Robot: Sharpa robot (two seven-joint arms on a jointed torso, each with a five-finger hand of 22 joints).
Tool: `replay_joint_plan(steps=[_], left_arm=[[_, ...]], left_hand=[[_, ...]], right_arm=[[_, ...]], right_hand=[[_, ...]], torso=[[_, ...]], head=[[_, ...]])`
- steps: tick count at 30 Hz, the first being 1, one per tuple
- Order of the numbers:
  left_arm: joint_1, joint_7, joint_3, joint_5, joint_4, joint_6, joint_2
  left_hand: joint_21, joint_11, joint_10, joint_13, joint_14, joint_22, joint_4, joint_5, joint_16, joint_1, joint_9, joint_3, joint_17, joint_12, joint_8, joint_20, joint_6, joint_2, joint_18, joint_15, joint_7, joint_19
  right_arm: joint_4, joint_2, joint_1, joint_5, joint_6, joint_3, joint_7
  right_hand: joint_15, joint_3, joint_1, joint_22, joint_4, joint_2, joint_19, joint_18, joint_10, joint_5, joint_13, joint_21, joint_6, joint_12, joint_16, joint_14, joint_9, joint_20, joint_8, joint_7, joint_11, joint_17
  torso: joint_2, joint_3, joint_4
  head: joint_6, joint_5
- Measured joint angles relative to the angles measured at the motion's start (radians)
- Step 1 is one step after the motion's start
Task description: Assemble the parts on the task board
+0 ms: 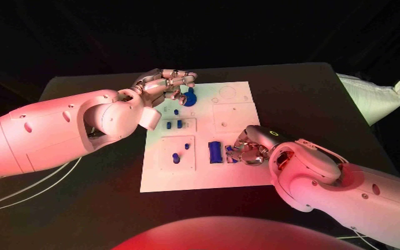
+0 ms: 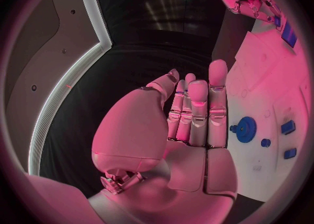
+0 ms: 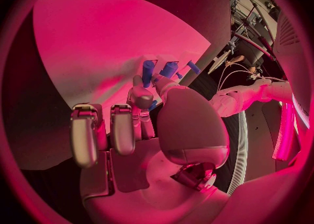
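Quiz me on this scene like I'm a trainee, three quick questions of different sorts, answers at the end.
1. True or false: the blue gear lies at the edge of the task board nearest the robot.
2. Which part lies right beside the right hand? A: the blue gear. B: the long blue part. C: neither.
3. Fill in: the blue gear lies by the fingers of the ___ hand.

Key:
1. False. It lies near the board's far edge.
2. B.
3. Left: the left hand.
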Motion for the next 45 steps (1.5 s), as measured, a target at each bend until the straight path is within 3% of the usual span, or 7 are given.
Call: replay_joint_plan(steps=[8, 17, 32, 36, 40, 45], left_arm=[[0.000, -0.001, 0.000, -0.002, 0.000, 0.004, 0.001], [0.000, -0.002, 0.000, -0.004, -0.001, 0.006, 0.002], [0.000, -0.004, 0.000, -0.005, -0.002, 0.007, 0.002], [0.000, -0.004, 0.000, -0.005, -0.002, 0.007, 0.001], [0.000, -0.004, 0.000, -0.007, -0.004, 0.008, 0.000], [0.000, -0.005, 0.000, -0.009, -0.005, 0.008, -0.001]], left_hand=[[0.000, 0.000, 0.000, 0.000, 0.000, 0.000, 0.000, 0.000, 0.000, 0.000, 0.000, 0.000, 0.000, 0.000, 0.000, 0.000, 0.000, 0.000, 0.000, 0.000, 0.000, 0.000], [-0.005, -0.003, -0.005, 0.000, 0.000, -0.002, 0.000, 0.000, 0.000, 0.000, 0.000, 0.000, -0.001, 0.000, 0.000, 0.000, 0.000, 0.000, 0.000, 0.000, 0.000, 0.000], [-0.005, -0.003, -0.005, 0.000, 0.000, -0.001, 0.000, 0.000, 0.000, 0.000, 0.000, 0.000, -0.001, 0.000, 0.000, 0.000, 0.000, 0.000, 0.000, 0.000, 0.000, 0.000], [-0.005, -0.003, -0.005, 0.000, 0.000, -0.001, 0.000, 0.000, 0.000, 0.000, 0.000, 0.000, -0.001, 0.000, 0.000, 0.000, 0.000, 0.000, 0.000, 0.000, 0.000, 0.000], [-0.005, -0.003, -0.005, 0.000, 0.000, -0.001, 0.000, 0.000, 0.000, 0.000, 0.000, 0.000, -0.001, 0.000, 0.000, 0.000, 0.000, 0.000, 0.000, 0.000, 0.000, 0.000], [-0.005, -0.003, -0.005, 0.000, 0.000, -0.001, 0.000, 0.000, 0.000, 0.000, 0.000, 0.000, -0.001, 0.000, 0.000, 0.000, 0.000, 0.000, 0.000, 0.000, 0.000, 0.000]], right_arm=[[0.000, 0.001, 0.000, -0.013, 0.005, 0.000, 0.000], [0.003, 0.002, 0.000, -0.019, 0.012, 0.000, 0.000], [0.012, -0.002, 0.000, -0.022, 0.014, 0.000, 0.000], [0.024, -0.014, -0.002, -0.022, 0.012, 0.000, 0.001], [0.038, -0.033, -0.007, -0.018, 0.010, 0.000, 0.003], [0.049, -0.050, -0.017, -0.009, 0.010, 0.000, 0.004]], right_hand=[[0.000, -0.019, -0.020, 0.000, 0.016, -0.004, 0.000, 0.000, 0.000, 0.000, 0.000, 0.000, 0.000, 0.000, 0.000, 0.000, 0.006, 0.000, 0.003, 0.000, 0.000, 0.000], [0.000, -0.094, -0.051, 0.000, 0.054, -0.009, 0.000, 0.000, 0.009, 0.081, 0.013, 0.000, 0.007, 0.008, 0.005, 0.000, 0.013, -0.007, 0.004, 0.000, -0.002, 0.001], [0.000, -0.165, -0.064, 0.000, 0.080, -0.004, 0.000, 0.001, 0.009, 0.083, 0.012, 0.000, 0.007, -0.001, 0.005, 0.000, 0.018, -0.007, 0.003, 0.000, -0.002, 0.001], [0.000, -0.197, -0.064, 0.000, 0.084, -0.004, 0.000, 0.001, 0.009, 0.052, 0.013, 0.000, 0.007, -0.003, 0.005, 0.000, 0.020, -0.007, 0.003, 0.000, -0.002, 0.001], [0.000, -0.232, -0.039, 0.000, 0.077, -0.029, 0.000, 0.001, 0.009, 0.020, 0.013, 0.000, 0.007, -0.009, 0.005, 0.000, 0.023, -0.007, 0.003, 0.000, -0.002, 0.000], [0.000, -0.261, 0.002, 0.000, 0.062, -0.028, 0.000, 0.001, 0.009, -0.013, 0.013, 0.000, 0.007, -0.015, 0.004, 0.000, 0.026, -0.007, -0.001, 0.000, -0.002, 0.000]], torso=[[0.000, 0.0000, 0.0000], [0.000, -0.0002, 0.0000], [0.000, 0.0000, -0.0009], [0.000, 0.0012, -0.0011], [0.000, 0.0012, -0.0011], [-0.001, 0.0011, -0.0016]], head=[[0.000, 0.002], [0.002, 0.003], [-0.003, 0.003], [-0.002, 0.002], [-0.002, 0.001], [-0.002, 0.002]])
